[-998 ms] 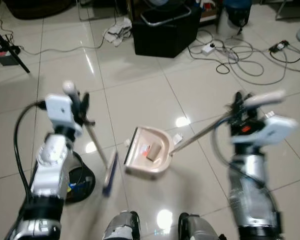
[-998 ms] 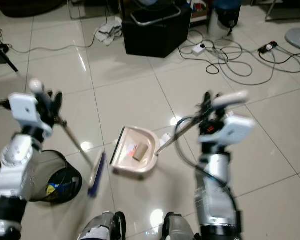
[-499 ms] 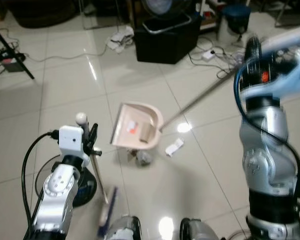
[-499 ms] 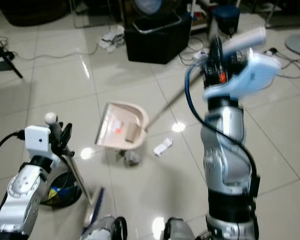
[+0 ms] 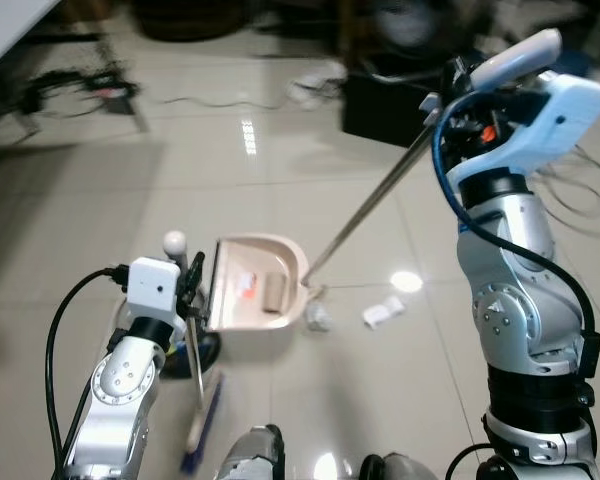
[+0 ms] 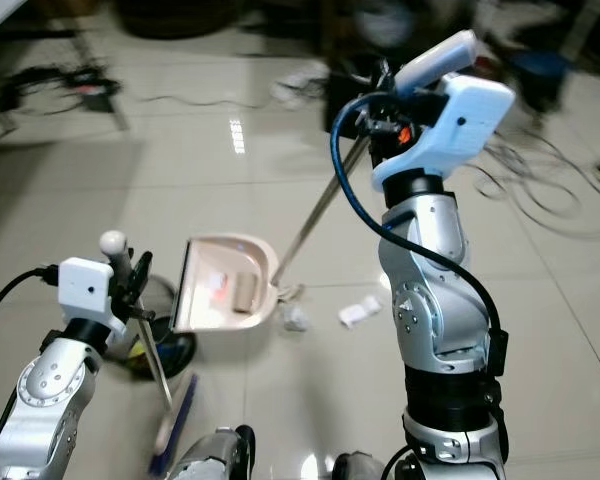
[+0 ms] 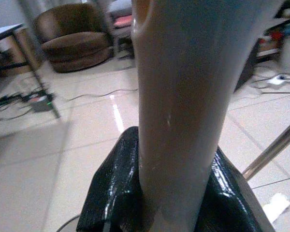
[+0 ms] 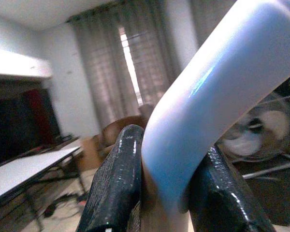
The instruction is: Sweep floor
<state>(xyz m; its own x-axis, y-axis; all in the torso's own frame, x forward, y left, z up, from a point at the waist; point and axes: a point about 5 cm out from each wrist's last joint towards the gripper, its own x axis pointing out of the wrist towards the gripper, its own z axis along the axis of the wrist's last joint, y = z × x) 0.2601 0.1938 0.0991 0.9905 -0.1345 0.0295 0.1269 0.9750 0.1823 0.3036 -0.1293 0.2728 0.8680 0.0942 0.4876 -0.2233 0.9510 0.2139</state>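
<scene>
Fingers of my left gripper pinch the thin broom handle low on my left, its blue brush head on the tiled floor below the grip and just beside the dark bin. Just past the broom, the beige dustpan is held up off the floor with scraps inside, a crumpled wad and a white scrap lying beside its far lip. My right gripper is raised high on my right, fingers clamped round the pale grip of the dustpan's long handle, which slants down to the pan.
</scene>
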